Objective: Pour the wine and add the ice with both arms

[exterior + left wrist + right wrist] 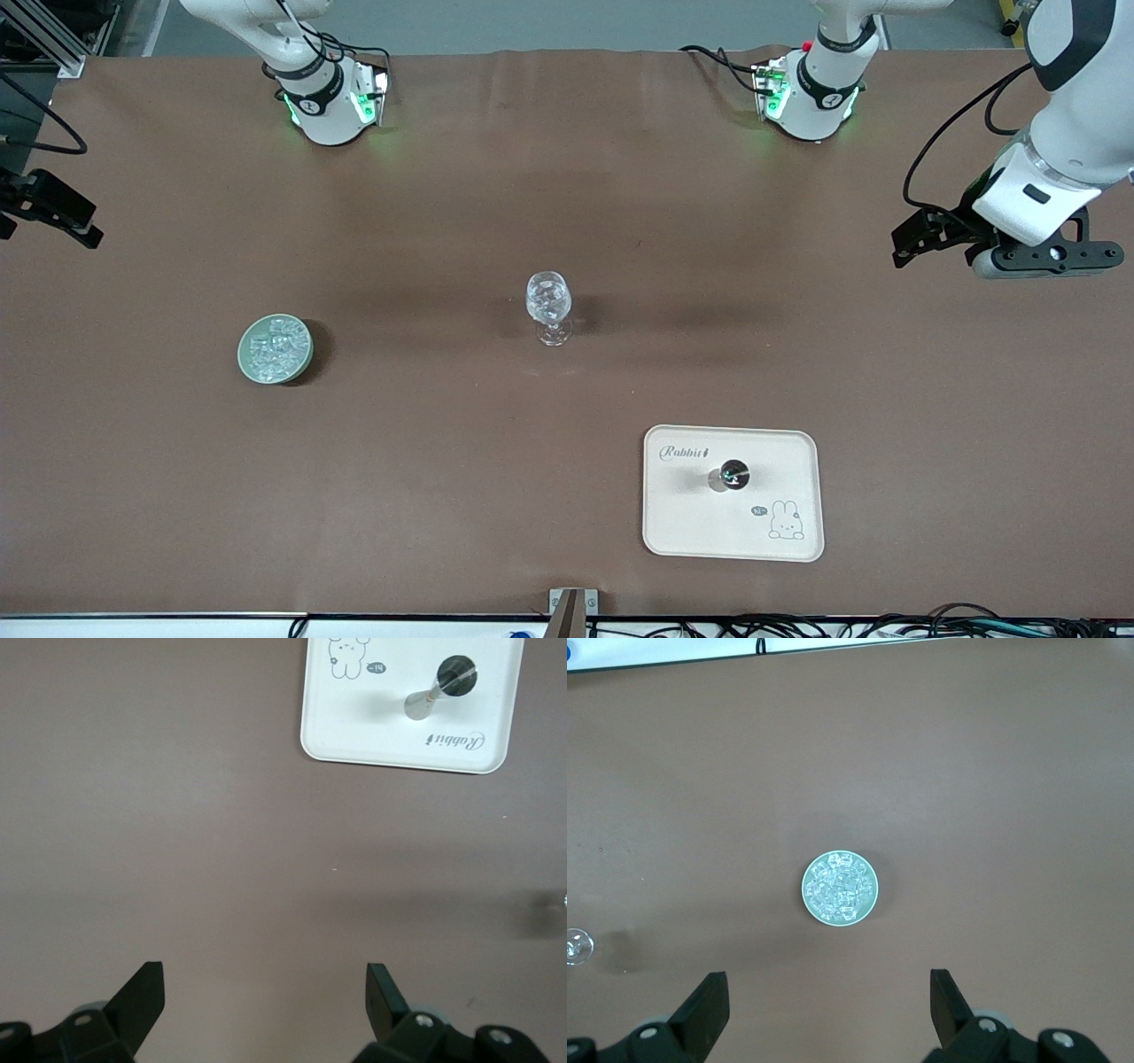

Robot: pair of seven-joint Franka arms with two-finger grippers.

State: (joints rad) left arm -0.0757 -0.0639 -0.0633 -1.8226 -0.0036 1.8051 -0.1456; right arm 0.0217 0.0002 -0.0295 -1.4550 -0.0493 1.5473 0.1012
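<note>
Both my grippers gape wide, empty: left gripper [261,992] above bare table at the wine glass's [549,306] three o'clock, right gripper [828,1001] over ice [839,888] in its green dish [808,900], nine o'clock

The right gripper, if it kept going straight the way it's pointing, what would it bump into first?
Probably the green dish of ice. The open right gripper points down at it; depth is unclear.
</note>
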